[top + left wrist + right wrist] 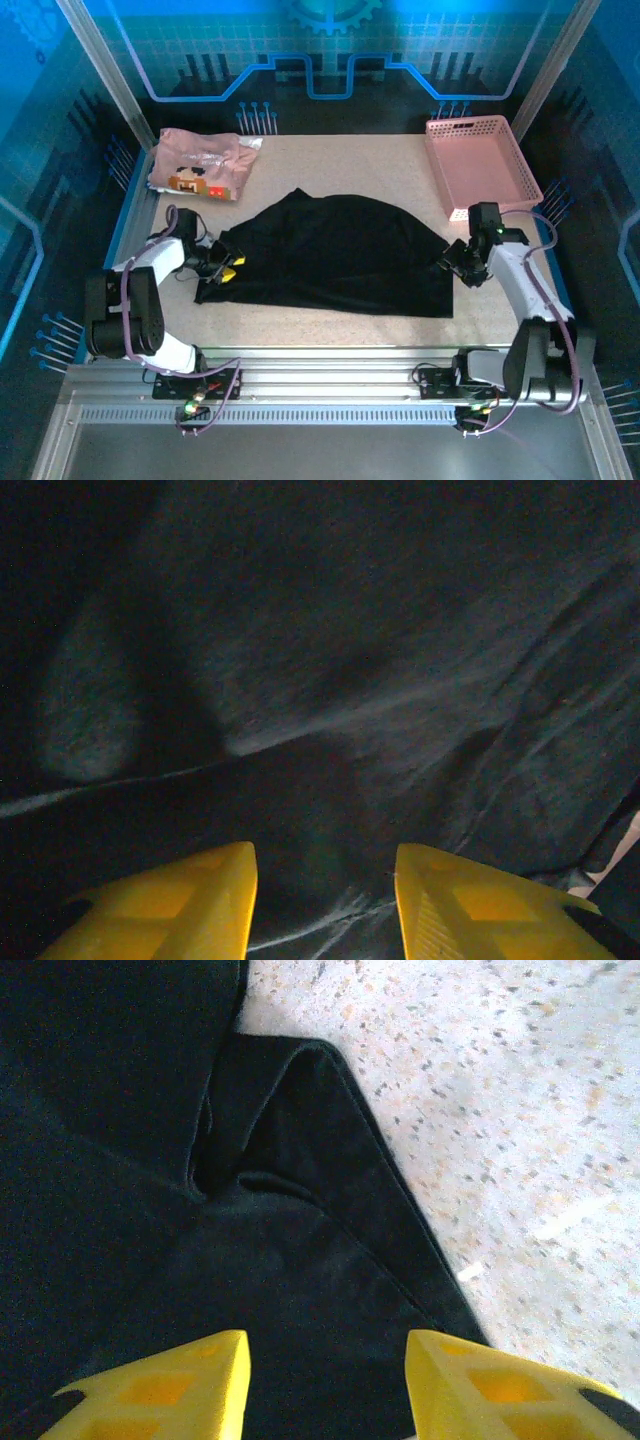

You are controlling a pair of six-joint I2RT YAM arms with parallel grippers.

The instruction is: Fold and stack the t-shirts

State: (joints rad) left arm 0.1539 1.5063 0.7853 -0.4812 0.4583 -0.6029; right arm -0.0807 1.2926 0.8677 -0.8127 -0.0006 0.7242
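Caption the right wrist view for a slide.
Right gripper open over a folded corner of the black t-shirt, speckled table beside it.

Dark meets pastel out here.
There's the black shirt (340, 255), plain all over; the pink shirt (200, 165) is pale, pixel print in brown, orange and red. The basket (480, 165), pink mesh. The counter (350, 160), beige with dark flecks. The left hand (325, 880) and the right hand (325, 1370), both tipped yellow. Blue backdrop (100, 60) behind, lighter grid lines.
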